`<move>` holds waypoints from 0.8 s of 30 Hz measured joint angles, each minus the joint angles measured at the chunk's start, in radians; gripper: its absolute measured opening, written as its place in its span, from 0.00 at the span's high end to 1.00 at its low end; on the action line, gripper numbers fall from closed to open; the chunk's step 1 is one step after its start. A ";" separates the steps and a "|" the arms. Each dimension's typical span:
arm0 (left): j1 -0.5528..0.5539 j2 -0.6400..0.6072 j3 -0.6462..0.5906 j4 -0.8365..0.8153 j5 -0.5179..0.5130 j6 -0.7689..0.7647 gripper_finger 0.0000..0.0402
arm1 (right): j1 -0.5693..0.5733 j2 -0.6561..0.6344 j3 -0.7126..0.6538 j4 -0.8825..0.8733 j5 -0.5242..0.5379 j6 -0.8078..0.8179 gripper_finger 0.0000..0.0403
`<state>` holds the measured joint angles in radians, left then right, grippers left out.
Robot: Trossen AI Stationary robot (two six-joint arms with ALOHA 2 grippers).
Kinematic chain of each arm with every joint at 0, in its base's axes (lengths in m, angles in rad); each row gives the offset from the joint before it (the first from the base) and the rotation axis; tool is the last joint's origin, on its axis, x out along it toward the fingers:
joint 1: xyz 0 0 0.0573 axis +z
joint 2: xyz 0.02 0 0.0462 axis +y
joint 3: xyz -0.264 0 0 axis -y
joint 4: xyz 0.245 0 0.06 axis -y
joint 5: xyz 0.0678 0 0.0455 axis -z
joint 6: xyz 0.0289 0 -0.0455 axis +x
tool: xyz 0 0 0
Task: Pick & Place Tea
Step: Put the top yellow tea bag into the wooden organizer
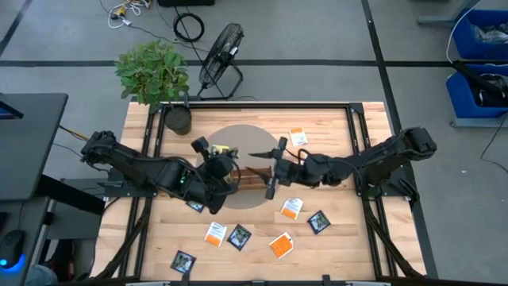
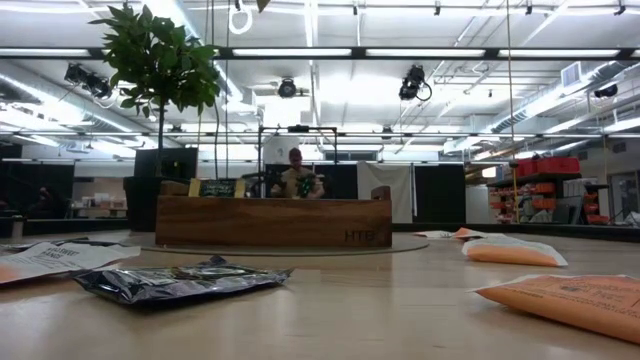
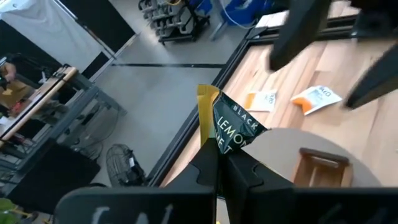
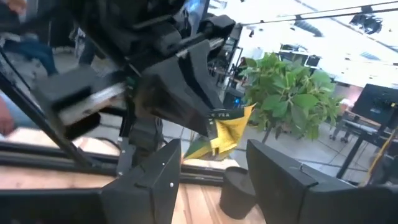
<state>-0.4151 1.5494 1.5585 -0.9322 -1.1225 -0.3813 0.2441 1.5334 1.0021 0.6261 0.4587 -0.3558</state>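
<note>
yellow-green tea sachet held aloft between the two arms above the wooden tray.

the left gripper (image 3: 217, 163) is clenched on a yellow-green tea sachet (image 3: 225, 127), pinched by its lower edge so that the packet stands upright and its free upper part is offered to the other arm; the jaws of the right gripper (image 4: 214, 171) are seen spread, nothing between them, facing that same sachet just beyond, in what is judged a handover or a guided placement. both grippers are poised over the long wooden tray (image 1: 252, 179) on the round grey mat (image 1: 242, 139); a sachet or more is seen standing in the tray in the low view, their number not readable. the remaining sachets, an orange-and-white sachet (image 1: 291, 208) and a dark navy sachet (image 1: 318, 222) among them, are left scattered flat on the table (image 1: 333, 127).
</note>
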 joint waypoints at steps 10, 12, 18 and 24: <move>0.000 0.000 0.000 0.051 0.000 0.035 0.98 | -0.011 0.076 0.110 -0.077 0.000 -0.098 0.52; 0.000 0.000 0.000 0.053 0.000 0.037 0.97 | -0.017 0.084 0.126 -0.083 0.001 -0.098 0.52; -0.004 0.000 0.000 0.049 0.000 0.037 0.98 | -0.026 0.084 0.136 -0.106 0.004 -0.098 0.58; -0.004 0.000 0.000 0.047 0.003 0.037 0.97 | -0.030 0.083 0.137 -0.124 0.007 -0.098 0.71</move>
<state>-0.4194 1.5494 1.5585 -0.8852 -1.1191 -0.3443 0.2141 1.6169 1.1393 0.5026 0.4657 -0.4533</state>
